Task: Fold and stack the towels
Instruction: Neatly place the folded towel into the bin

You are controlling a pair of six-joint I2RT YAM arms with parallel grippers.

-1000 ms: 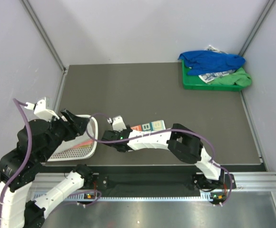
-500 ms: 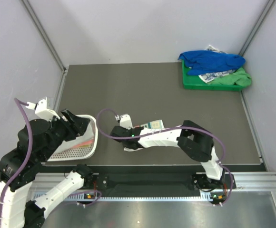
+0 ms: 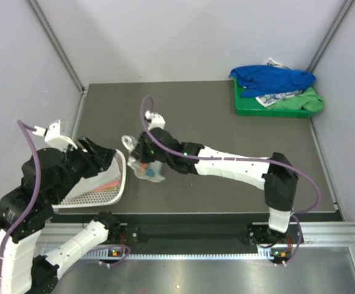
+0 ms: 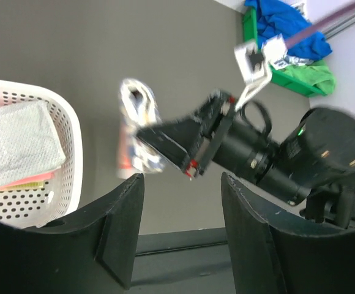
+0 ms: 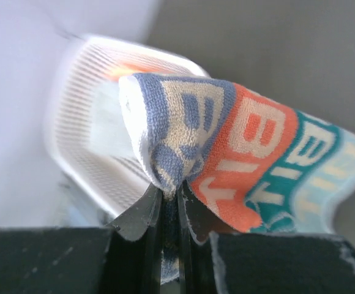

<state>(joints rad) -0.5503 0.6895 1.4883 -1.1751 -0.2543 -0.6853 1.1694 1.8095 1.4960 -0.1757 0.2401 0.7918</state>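
Right jaws clamp a fold of the grey-orange-teal lettered cloth towel beside the white mesh basket, near the surface's left edge; left wrist view alone shows left jaws gaping, empty.

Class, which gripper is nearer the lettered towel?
Right. The right gripper pinches the lettered towel between its fingers; the left gripper hangs open, apart from it, beside the basket.
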